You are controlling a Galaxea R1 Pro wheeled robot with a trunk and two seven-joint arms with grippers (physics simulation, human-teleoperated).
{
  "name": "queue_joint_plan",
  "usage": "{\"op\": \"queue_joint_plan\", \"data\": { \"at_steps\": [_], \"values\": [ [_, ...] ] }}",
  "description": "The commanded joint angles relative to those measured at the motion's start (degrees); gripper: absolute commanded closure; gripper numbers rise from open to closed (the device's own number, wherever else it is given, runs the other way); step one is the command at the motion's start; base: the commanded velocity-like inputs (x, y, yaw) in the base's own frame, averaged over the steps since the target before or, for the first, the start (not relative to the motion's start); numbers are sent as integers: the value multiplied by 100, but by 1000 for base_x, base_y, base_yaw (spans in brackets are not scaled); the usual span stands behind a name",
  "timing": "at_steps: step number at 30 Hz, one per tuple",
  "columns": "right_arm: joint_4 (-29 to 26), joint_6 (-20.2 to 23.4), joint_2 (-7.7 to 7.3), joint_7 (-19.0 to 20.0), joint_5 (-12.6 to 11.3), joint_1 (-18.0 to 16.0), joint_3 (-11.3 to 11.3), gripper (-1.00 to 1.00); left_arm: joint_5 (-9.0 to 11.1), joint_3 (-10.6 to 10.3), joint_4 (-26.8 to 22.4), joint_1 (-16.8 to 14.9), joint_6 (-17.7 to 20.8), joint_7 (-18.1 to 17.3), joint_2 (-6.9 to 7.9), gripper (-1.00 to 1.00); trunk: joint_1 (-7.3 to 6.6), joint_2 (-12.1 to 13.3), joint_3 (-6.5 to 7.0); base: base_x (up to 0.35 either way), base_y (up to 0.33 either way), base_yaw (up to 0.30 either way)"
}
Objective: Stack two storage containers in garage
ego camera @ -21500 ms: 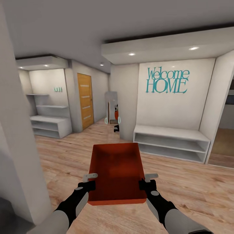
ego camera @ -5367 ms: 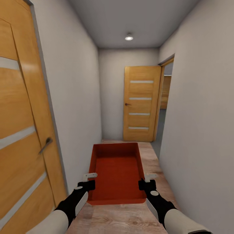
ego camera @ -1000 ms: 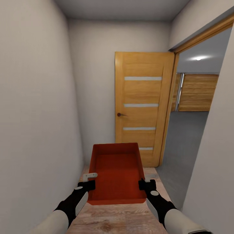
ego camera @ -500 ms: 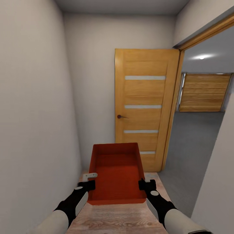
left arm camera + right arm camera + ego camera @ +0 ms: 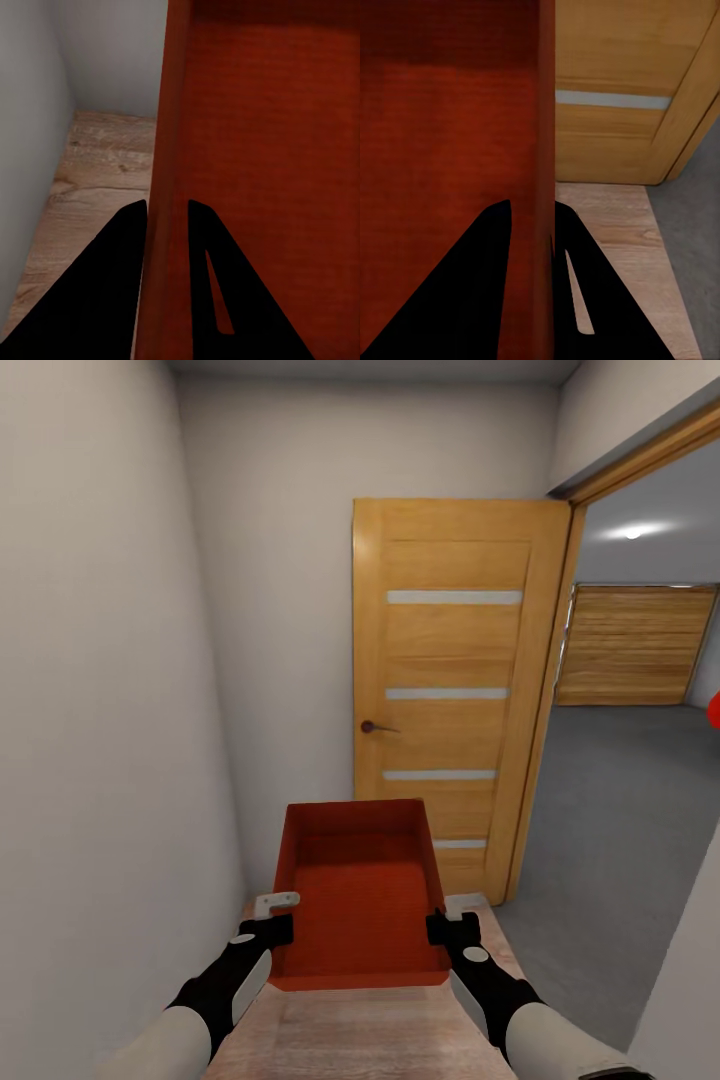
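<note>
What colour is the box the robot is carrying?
The storage container is plain orange-red, with no marks. It shows best in the head view.

The storage container (image 5: 360, 895) sits between the left hand (image 5: 268, 918) and right hand (image 5: 455, 920), before the door (image 5: 450, 690); the garage floor (image 5: 610, 830) lies right of that door.

Level, empty orange-red storage container (image 5: 360, 895)

Home hallway: wooden door (image 5: 452, 690), garage (image 5: 620, 800) beyond
</note>
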Motion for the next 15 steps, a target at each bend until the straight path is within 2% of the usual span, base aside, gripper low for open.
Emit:
{"op": "queue_joint_plan", "data": {
  "at_steps": [1,8,15],
  "values": [
    [9,7,-1,41,-245,-6,-80,100,-64,224,-27,-3,-329,503,36,100,5,-7,-9,322,0,0],
    [9,7,-1,41,-245,-8,-80,100,-69,222,-33,-3,-329,503,36,100,5,-7,-9,303,0,0],
    [13,16,-3,33,-245,-5,-80,100,-73,222,-35,-3,-330,503,36,100,5,-7,-9,40,0,-2]
  ]
}}
